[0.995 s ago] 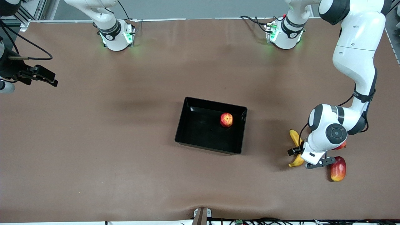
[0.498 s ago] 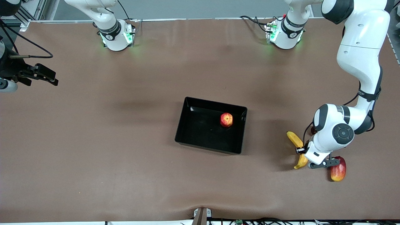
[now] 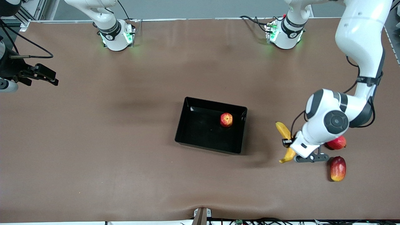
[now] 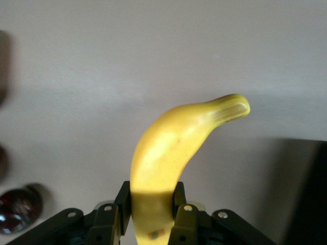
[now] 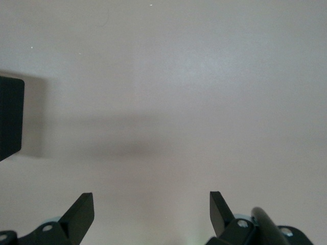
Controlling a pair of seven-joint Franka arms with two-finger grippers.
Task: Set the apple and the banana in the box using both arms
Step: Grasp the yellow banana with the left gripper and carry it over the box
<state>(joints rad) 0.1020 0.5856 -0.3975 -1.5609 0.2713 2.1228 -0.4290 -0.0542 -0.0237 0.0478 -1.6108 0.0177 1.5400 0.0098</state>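
The left gripper [image 3: 289, 147] has just shut its jaws on the banana [image 3: 285, 142] and lifted it off the counter [image 3: 125, 156]. A moment ago the banana lay flat near the left arm's end, with the jaws coming down around it. Now it hangs in the air, and its shadow falls on the counter toward the box [image 3: 211, 128]. In the left wrist view the banana [image 4: 173, 153] sticks out from between the two fingers [image 4: 110, 219], pinched near its middle. The grip looks firm, but the free ends could swing or tip.

The apple [image 3: 226, 119] already sits in the box, close to the wall on the left arm's side. So the apple part looks done, and the banana is the last thing to bring over. The next move is likely a carry across to the box and a drop inside.

Two more fruits lie near the left arm's end of the counter: a round red fruit [image 3: 337, 143] half hidden under the arm, and a mango [image 3: 338, 168] closer to the front edge. They are not on the way to the box. The bare counter between the banana and the box has nothing on it.

The right gripper [image 3: 40, 76] waits over the right arm's end of the counter, jaws wide apart and holding nothing.
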